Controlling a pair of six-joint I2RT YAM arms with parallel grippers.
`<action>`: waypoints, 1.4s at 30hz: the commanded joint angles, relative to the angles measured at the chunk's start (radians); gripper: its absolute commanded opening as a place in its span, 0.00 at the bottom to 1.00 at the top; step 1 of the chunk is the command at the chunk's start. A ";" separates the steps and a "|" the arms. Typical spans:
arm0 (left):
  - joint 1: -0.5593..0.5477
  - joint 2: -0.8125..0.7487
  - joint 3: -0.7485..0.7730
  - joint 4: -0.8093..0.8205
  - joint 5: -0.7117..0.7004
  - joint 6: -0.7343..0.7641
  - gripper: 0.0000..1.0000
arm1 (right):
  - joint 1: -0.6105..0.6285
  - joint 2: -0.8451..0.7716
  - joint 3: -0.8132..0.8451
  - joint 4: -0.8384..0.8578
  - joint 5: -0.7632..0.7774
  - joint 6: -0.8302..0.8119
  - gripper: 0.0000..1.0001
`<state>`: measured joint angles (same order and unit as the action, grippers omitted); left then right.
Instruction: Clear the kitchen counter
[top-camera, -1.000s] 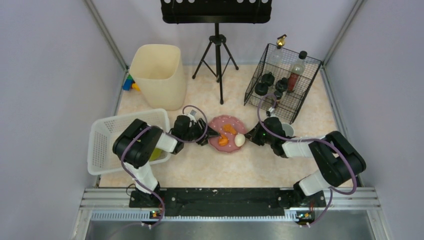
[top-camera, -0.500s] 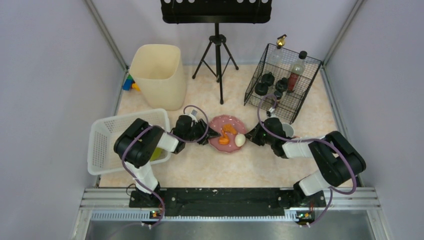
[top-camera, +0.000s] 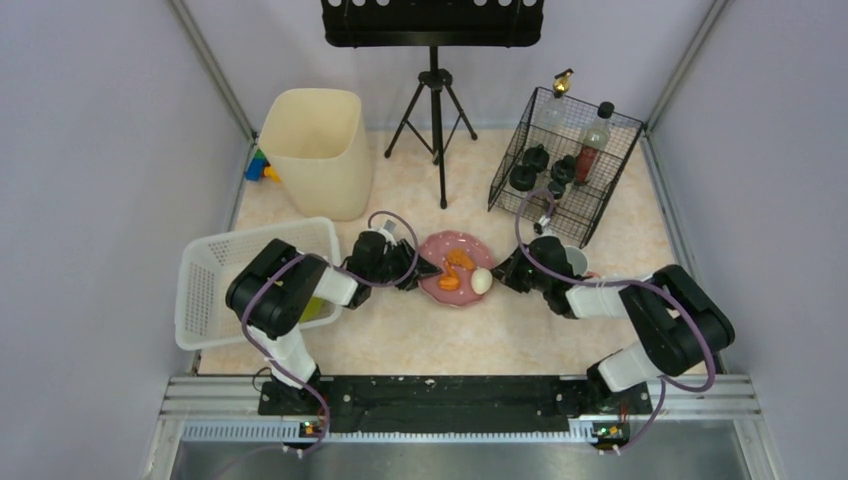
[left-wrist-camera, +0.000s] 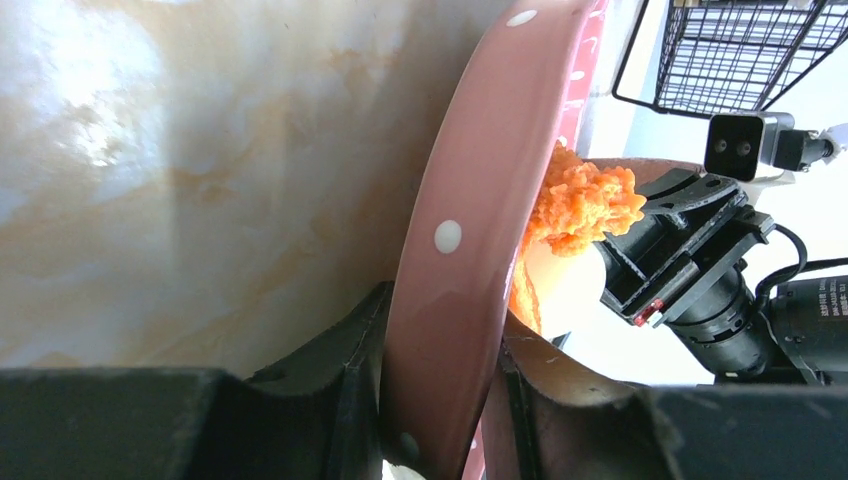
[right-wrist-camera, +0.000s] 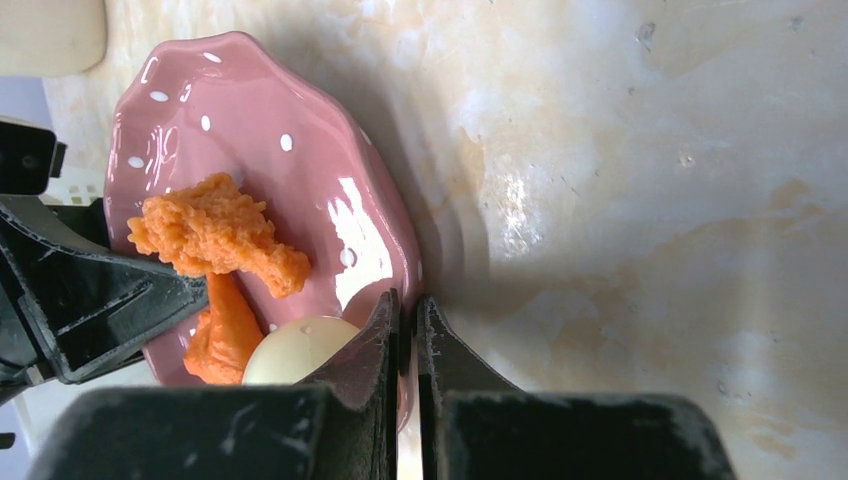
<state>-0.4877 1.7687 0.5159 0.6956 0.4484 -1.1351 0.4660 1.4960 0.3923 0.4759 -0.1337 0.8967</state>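
The surface (top-camera: 420, 340) fills the floor of the cell, from the arm bases at its near edge to the back wall. At its middle lies a pink plate (top-camera: 440, 245) with white dots. My left claw (top-camera: 413, 272) is clenched on the plate's left rim, with a finger (left-wrist-camera: 340, 400) pressed against each side. My right claw (top-camera: 503, 275) is pinched tight on the right rim. On the plate I see a crumbly orange fried piece (right-wrist-camera: 215, 235), a smoother orange piece (right-wrist-camera: 225, 335) and a pale egg (right-wrist-camera: 295, 350) next to the right claw. A white slotted basket (top-camera: 215, 262) sits at the left edge, a cream bin (top-camera: 315, 140) is in the far left corner, and a black wire rack (top-camera: 600, 215) holding bottles is in the far right corner.
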 joint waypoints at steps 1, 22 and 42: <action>-0.023 -0.023 -0.023 -0.150 -0.036 0.037 0.00 | -0.010 -0.043 -0.032 -0.226 0.024 -0.083 0.00; -0.026 -0.389 0.054 -0.318 -0.012 0.030 0.00 | -0.010 -0.361 0.164 -0.573 0.037 -0.177 0.00; 0.034 -0.793 -0.010 -0.326 -0.140 -0.116 0.00 | -0.010 -0.533 0.392 -0.857 0.074 -0.226 0.34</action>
<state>-0.4545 1.0916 0.4744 0.1993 0.3187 -1.1873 0.4660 1.0000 0.7109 -0.3019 -0.1013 0.6884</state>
